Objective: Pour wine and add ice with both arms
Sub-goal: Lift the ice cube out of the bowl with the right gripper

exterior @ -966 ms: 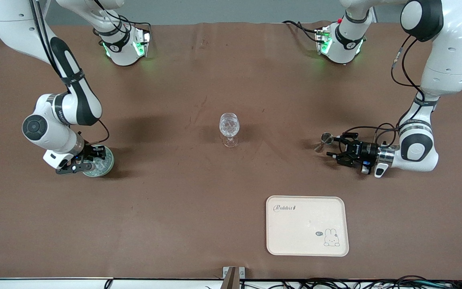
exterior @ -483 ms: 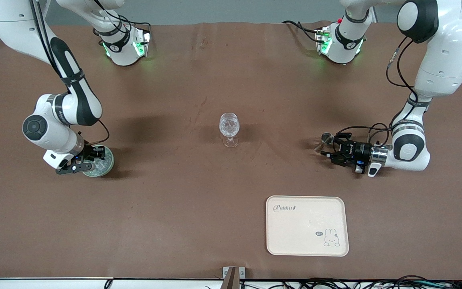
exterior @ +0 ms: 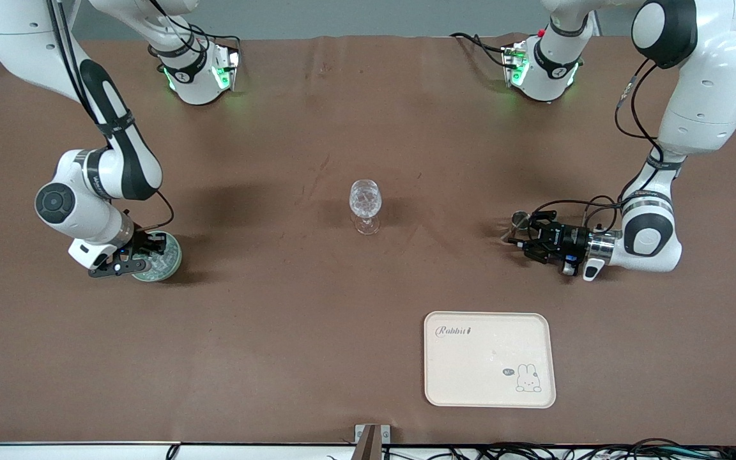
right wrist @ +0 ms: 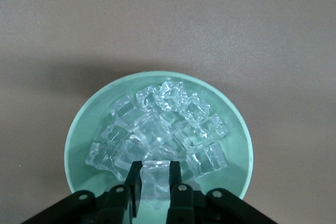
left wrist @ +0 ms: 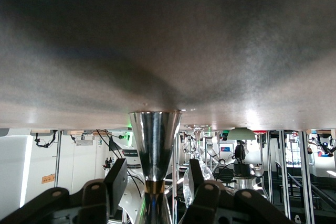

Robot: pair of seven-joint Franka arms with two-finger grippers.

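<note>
Glassy ice (right wrist: 156, 182) chunk between pincer tips.

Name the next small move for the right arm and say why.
Probably lift straight up. The right gripper is shut on an ice cube inside the green bowl, so raising it clear of the rim comes before carrying it to the wine glass.

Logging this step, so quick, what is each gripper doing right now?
Left gripper: fingers either side of the metal measuring cup, grip not clear.
Right gripper: shut on an ice cube in the green bowl.
</note>
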